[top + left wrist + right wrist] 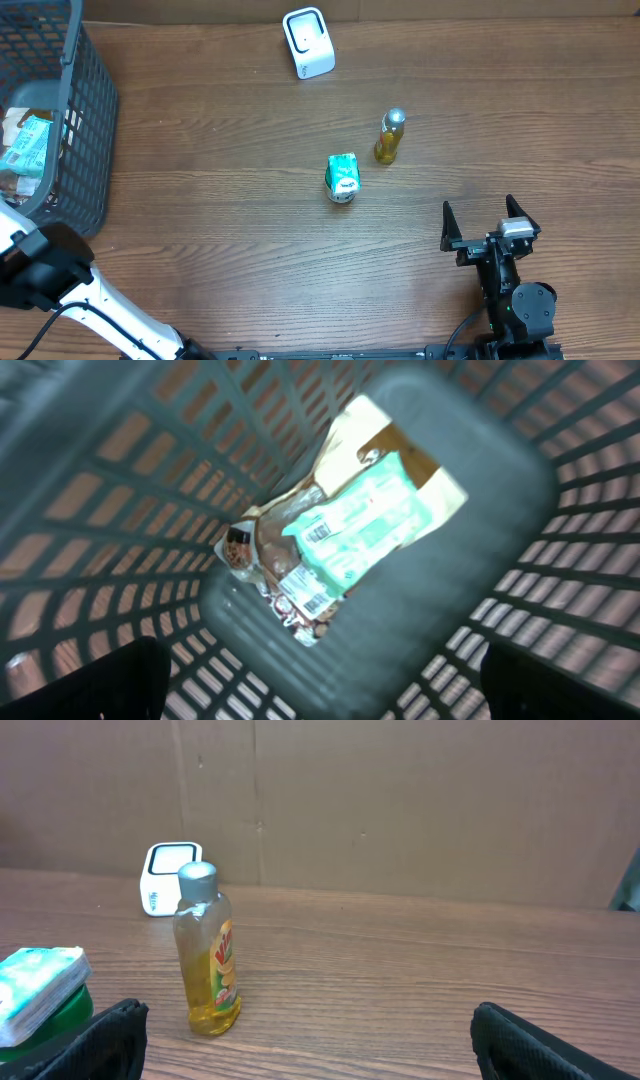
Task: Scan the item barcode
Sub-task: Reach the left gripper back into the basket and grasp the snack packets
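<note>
Left gripper [320, 685] held wide open and empty above the basket [560, 610], likely lined up on the teal packet [365, 530] lying inside; right gripper [484, 218] parked open, empty; scanner [308, 42] stood well apart.

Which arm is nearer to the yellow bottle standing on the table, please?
The right arm. Its open fingers sit a short way below and right of the yellow bottle in the overhead view; the left arm is over the basket at the far left.

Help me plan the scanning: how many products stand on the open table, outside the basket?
2: a yellow bottle right of centre, and a green-and-white pack beside it. The basket holds more, partly hidden.
</note>
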`<state>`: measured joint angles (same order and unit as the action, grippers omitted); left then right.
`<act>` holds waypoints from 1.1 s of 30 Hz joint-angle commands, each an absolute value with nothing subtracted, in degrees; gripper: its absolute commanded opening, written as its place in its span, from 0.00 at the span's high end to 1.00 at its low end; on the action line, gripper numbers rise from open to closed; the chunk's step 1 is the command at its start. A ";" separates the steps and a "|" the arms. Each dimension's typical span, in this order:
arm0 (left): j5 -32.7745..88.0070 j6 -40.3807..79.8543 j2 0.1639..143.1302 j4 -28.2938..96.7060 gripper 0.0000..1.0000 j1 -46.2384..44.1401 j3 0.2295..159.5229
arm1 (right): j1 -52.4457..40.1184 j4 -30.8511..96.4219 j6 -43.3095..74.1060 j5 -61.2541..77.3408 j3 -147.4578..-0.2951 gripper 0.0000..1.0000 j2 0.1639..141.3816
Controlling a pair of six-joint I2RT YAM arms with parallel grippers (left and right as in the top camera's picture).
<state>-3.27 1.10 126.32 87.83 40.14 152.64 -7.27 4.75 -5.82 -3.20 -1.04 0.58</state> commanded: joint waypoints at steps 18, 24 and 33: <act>-3.16 -10.33 125.60 60.14 0.00 40.56 118.19 | -7.22 4.58 -5.89 -3.29 -0.47 0.00 0.23; -3.16 -10.31 125.60 53.28 0.00 40.56 113.93 | -7.22 4.58 -5.89 -3.29 -0.47 0.00 0.23; -2.94 -10.26 125.62 47.48 0.00 40.56 108.38 | -7.22 4.58 -5.89 -3.29 -0.47 0.00 0.23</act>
